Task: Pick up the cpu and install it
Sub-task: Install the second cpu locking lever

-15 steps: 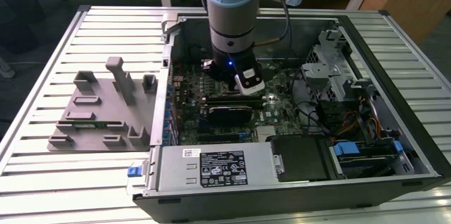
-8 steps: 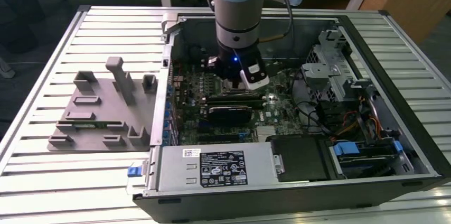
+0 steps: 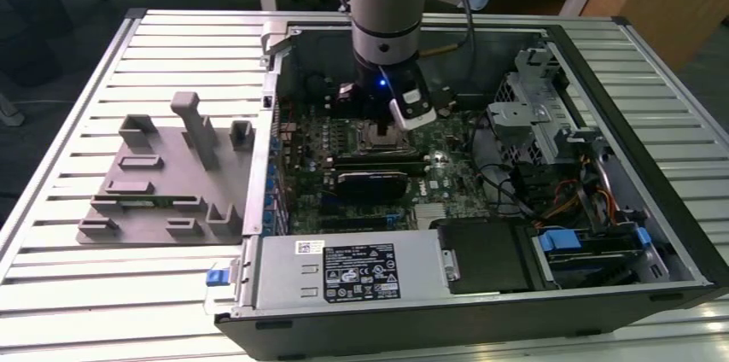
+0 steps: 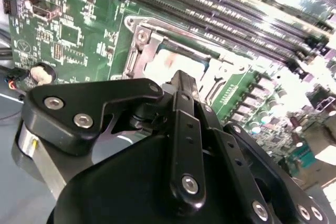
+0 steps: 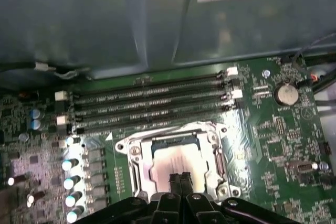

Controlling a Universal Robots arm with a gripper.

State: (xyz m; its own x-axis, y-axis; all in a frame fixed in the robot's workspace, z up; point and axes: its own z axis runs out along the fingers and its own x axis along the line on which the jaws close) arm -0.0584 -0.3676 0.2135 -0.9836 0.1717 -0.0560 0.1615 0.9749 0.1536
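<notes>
1. Cpu (image 5: 176,163) in the first wrist view lies flat in the socket frame (image 5: 131,153) on the green motherboard (image 5: 273,129), directly beyond the tips of the gripper (image 5: 180,178). The jaws look pressed together with nothing between them. The chip's near edge is hidden behind the tips.
2. Second wrist view: the cpu (image 4: 176,64) sits just past the gripper (image 4: 181,77), only its near edge covered by the black linkage.
3. Exterior view: the gripper (image 3: 381,129) hangs inside the open computer case (image 3: 638,234) on the worktop (image 3: 68,208), over the socket; the chip is too small to make out.
</notes>
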